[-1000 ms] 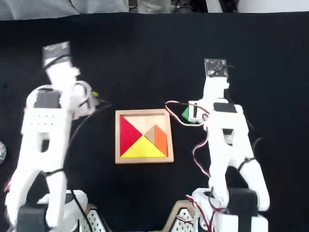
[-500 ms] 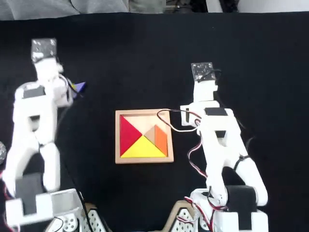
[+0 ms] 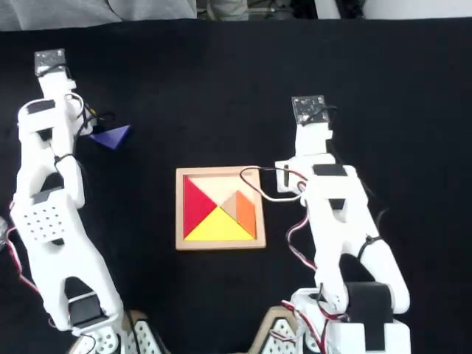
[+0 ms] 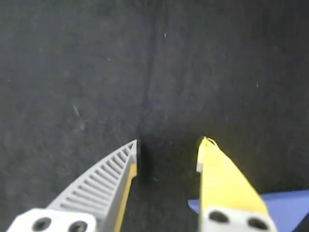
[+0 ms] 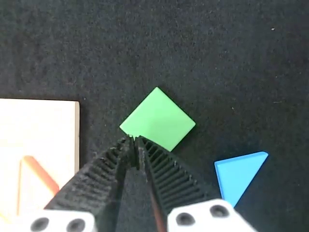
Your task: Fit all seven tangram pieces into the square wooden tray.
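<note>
Black cloth (image 5: pixel 207 43) is matt and faintly fuzzy, flecked with pale lint. The tray (image 3: pixel 218 172) is pale bare wood, smooth and without shine. The green square (image 5: pixel 157 119) and the light blue triangle (image 5: pixel 238 173) carry a flat, smooth, matt coat. The tan piece (image 3: pixel 231 205) in the tray may be unpainted wood; from above it is hard to tell. The arms (image 3: pixel 335 214) are white plastic with a dull sheen. The right gripper (image 5: pixel 133 141) is black ribbed plastic. The left gripper (image 4: pixel 168 145) has one grey ribbed plastic finger and one smooth yellow one.
</note>
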Controlling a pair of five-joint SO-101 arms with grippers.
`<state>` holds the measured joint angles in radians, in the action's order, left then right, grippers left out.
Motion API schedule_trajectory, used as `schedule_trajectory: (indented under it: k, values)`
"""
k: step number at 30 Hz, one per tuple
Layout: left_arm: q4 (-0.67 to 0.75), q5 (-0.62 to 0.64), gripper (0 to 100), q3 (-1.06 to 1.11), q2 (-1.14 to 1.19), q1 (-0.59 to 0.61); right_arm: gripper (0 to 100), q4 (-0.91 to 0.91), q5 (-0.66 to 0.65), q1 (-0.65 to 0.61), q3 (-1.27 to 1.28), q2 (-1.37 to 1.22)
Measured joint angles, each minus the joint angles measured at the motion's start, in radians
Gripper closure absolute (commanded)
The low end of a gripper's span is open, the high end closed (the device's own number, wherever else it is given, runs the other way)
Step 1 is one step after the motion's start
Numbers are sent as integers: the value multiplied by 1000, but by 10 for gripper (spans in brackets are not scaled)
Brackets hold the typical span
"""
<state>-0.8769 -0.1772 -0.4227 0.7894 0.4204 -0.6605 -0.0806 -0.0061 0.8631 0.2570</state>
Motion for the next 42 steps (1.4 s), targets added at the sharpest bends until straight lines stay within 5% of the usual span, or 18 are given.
schedule_trajectory:
  k: [8,18,22,28,34,42]
  values:
    - [-339,-183,795,-80,8,-41,987,0,0,0,0,0]
    - [-563,-351,795,-38,-34,-138,987,0,-3,0,0,0]
    - [-546,-356,795,-38,-31,-216,987,0,-3,0,0,0]
    - [-517,-236,795,-46,-35,-276,987,0,-3,0,0,0]
    - [-709,-178,795,-146,-164,-308,987,0,-3,0,0,0]
    - [-675,262,794,-195,-203,-285,987,0,-3,0,0,0]
